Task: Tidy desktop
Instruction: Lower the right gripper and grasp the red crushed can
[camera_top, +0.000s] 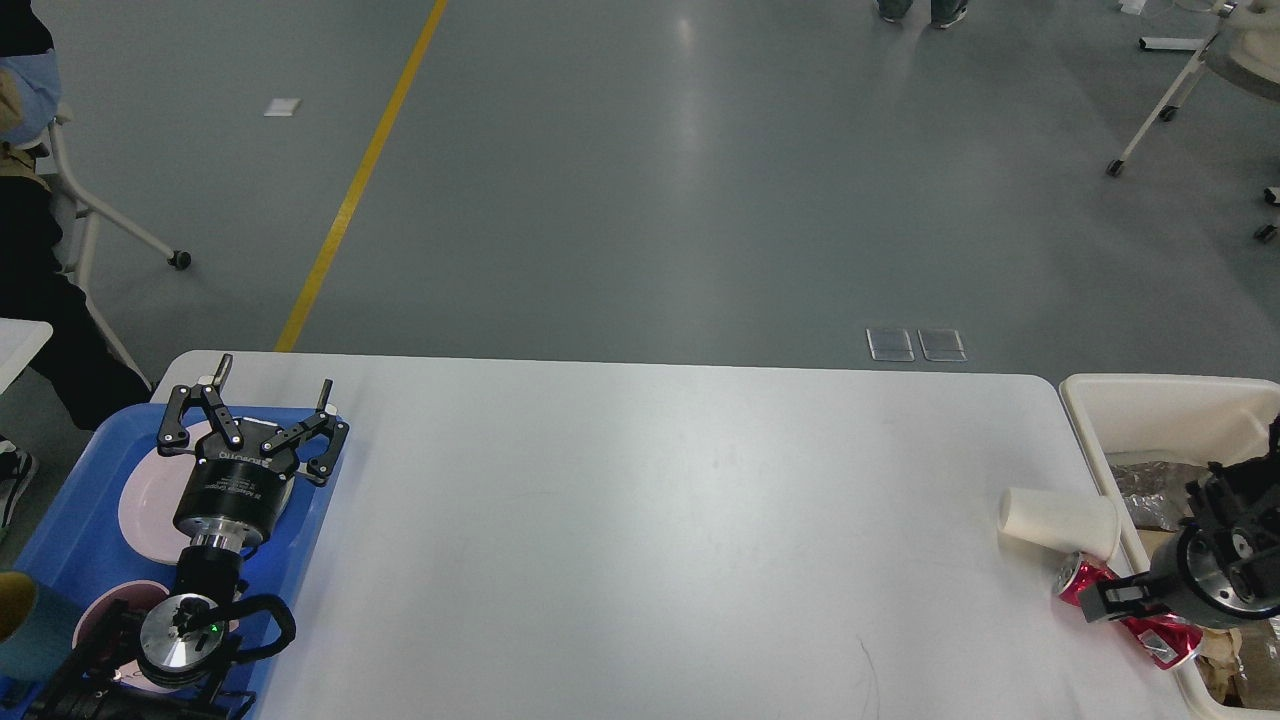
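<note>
Risk: the crushed red can (1130, 610) and the tipped paper cup (1060, 522) lie at the desktop's (640, 520) right edge beside the cream bin (1090, 420); a nudge could drop either. Right gripper (1215, 560) sits by the can; finger state cannot be told. Left gripper (262, 415) hangs spread wide, empty, above the blue tray (90, 480).

A white tabletop (640, 520) carries a toppled paper cup (1060, 522) and crushed red can (1130, 610) beside a cream bin (1150, 400); the left pincer (272, 395) hangs spread above a blue tray (90, 470) across the tabletop from the bin.
</note>
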